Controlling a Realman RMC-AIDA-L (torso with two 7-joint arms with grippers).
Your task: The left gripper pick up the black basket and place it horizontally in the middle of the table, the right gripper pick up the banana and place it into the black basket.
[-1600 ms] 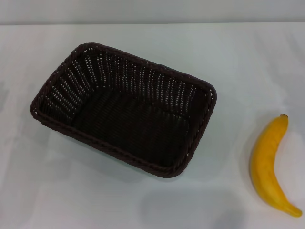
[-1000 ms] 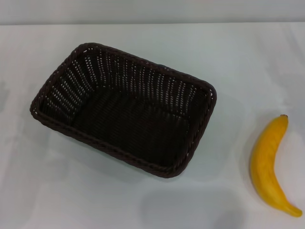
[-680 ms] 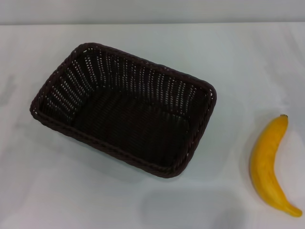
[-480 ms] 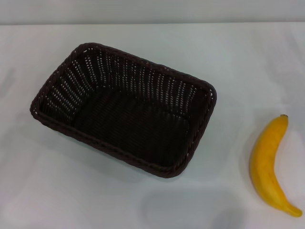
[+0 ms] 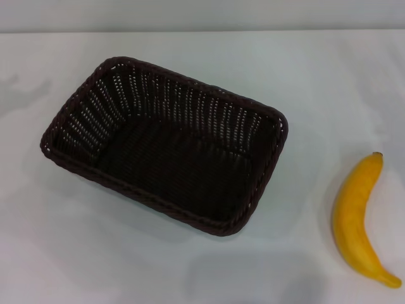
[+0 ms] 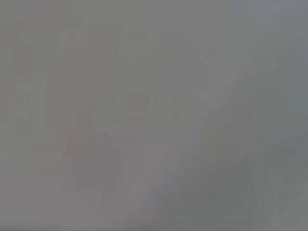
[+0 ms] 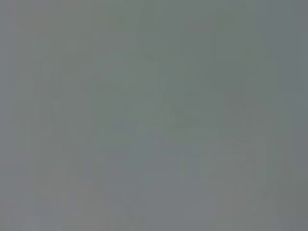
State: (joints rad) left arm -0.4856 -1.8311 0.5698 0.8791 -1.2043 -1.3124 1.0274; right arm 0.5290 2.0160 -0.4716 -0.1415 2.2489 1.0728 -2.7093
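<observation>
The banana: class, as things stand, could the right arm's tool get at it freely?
Probably yes. The banana lies alone on the table, apart from the black basket, with nothing over or against it. The right tool itself is out of view.

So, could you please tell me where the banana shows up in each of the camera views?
Head view: the banana lies on the white table, at the picture's lower right, apart from the basket.
Left wrist view: not in it.
Right wrist view: not in it.
Shared landmark: none; both wrist views show only featureless grey.
</observation>
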